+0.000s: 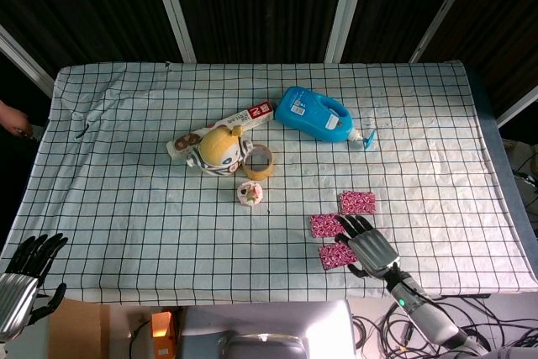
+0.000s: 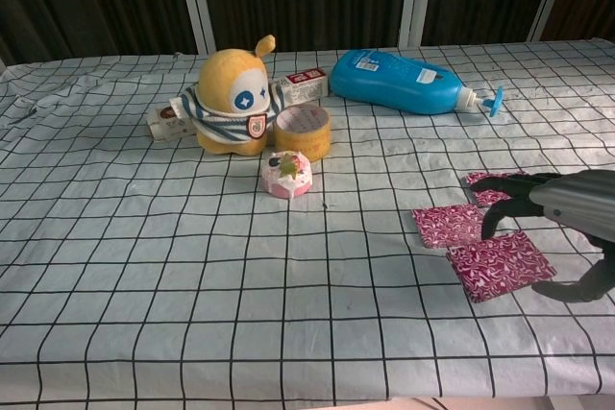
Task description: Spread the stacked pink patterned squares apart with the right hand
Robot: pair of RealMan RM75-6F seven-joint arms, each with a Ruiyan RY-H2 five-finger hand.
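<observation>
1. My right hand (image 1: 370, 246) hangs low over the counter (image 1: 126, 199) near its front right edge, fingers spread and curved downward, gripping the near pink patterned square.
2. Three pink patterned squares are separated: the far square and the middle square lie flat on the checked cloth, and the near square (image 1: 335, 256) is held just above it.
3. My fingertips (image 2: 500, 208) sit over the gap between the middle and near squares; whether they touch the cloth, I cannot tell.
4. My left hand (image 1: 23, 275) is off the counter's front left corner, fingers apart, empty.
5. Containers: a blue bottle (image 1: 316, 114) lies on its side, pump nozzle pointing right; contents not visible.
6. A tape roll (image 1: 259, 161) stands beside the yellow plush toy (image 1: 220, 150).
</observation>
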